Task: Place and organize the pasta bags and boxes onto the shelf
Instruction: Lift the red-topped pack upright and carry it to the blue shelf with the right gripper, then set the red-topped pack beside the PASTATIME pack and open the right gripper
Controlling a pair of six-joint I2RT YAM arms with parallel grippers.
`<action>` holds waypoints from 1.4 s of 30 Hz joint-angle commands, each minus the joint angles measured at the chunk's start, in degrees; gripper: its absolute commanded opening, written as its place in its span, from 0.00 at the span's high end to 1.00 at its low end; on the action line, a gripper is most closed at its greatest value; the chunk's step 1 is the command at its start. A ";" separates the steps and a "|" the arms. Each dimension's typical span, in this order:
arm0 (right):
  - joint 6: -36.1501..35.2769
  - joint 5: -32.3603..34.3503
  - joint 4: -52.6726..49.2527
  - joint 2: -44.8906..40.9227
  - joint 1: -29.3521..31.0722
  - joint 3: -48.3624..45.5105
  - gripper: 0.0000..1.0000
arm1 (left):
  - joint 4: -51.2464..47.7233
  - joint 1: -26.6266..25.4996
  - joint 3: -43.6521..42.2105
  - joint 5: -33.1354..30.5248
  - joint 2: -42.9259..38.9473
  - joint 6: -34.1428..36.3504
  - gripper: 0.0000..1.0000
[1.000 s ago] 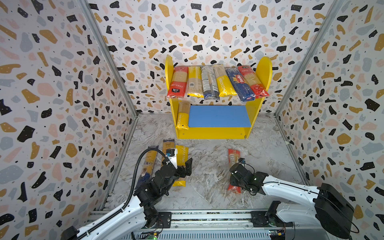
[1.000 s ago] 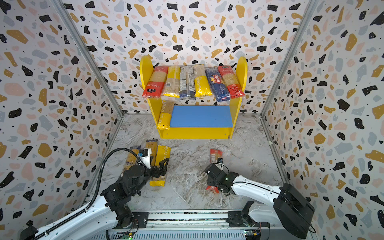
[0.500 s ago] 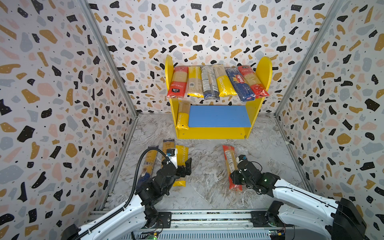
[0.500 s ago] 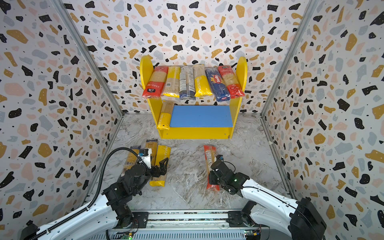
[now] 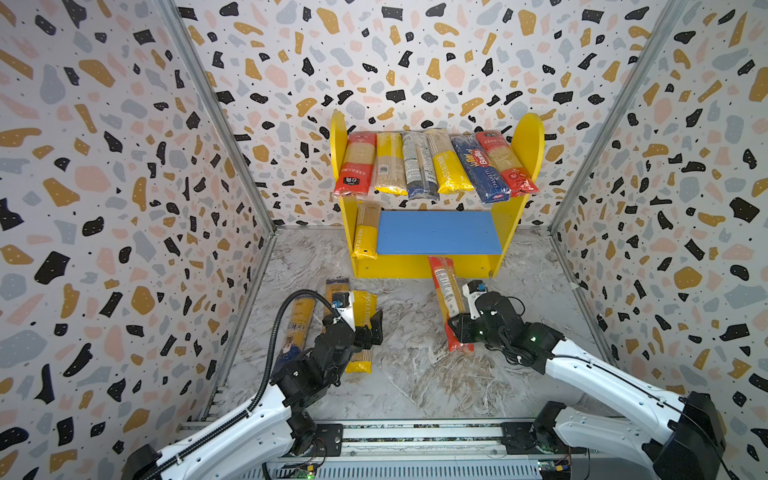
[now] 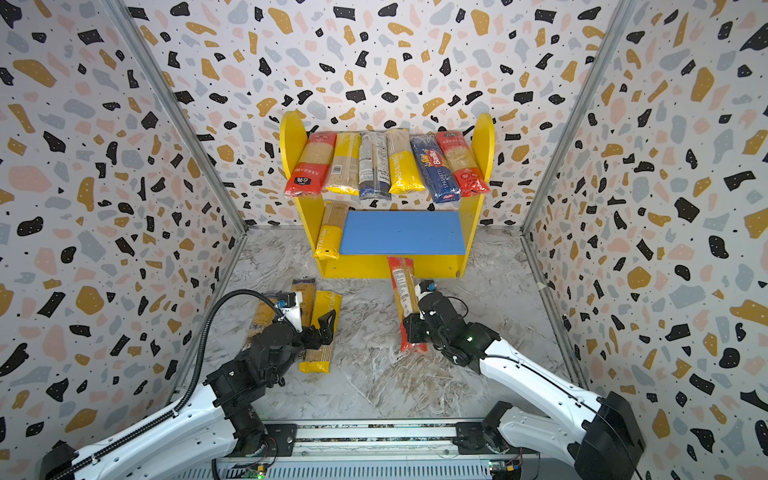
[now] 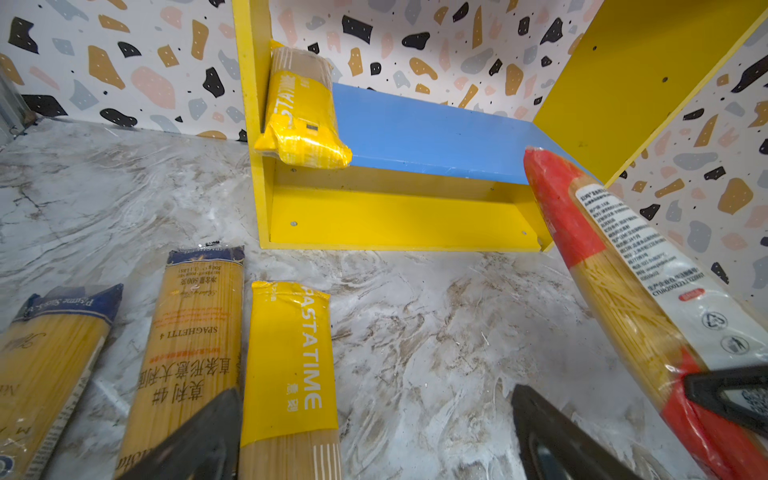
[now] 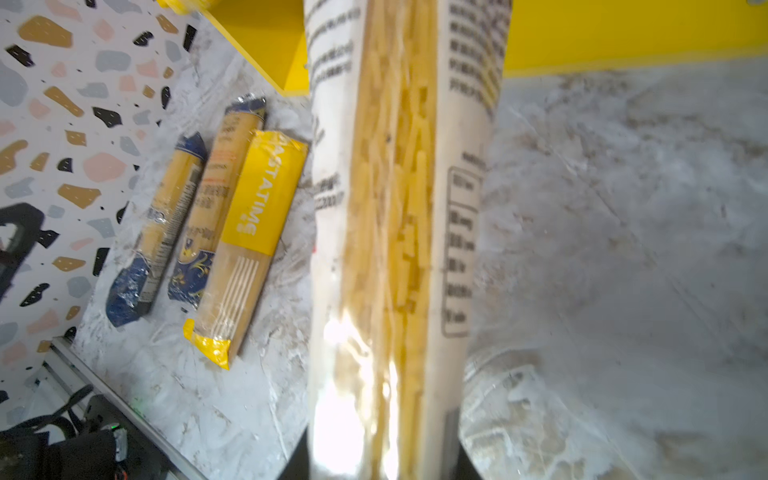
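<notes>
Your right pincer [image 5: 459, 328] pinches the red spaghetti packet [image 5: 446, 286], lower centre-right, tip near the shelf [image 5: 395, 266]; left pincer [image 5: 369, 330] spread above the yellow PASTATIME packet [image 5: 368, 306] on the worktop [image 5: 415, 374].

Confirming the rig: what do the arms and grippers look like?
White shells, black joints on left arm and right arm; black left gripper and right gripper. Ribbed black cable hose on the left arm; green lights on the right.
</notes>
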 commanded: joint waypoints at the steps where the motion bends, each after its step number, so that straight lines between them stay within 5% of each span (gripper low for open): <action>1: -3.68 -0.74 10.13 1.86 -1.27 5.71 1.00 | 0.22 -0.21 2.80 -2.12 0.01 1.26 0.01; 16: -3.84 -9.36 23.00 23.54 -7.83 23.27 1.00 | -4.20 -0.19 6.74 -5.35 -2.25 2.85 0.01; 42: 3.77 -15.61 24.77 58.19 -9.17 62.92 1.00 | -8.29 -0.21 7.76 -9.25 -6.40 3.90 0.01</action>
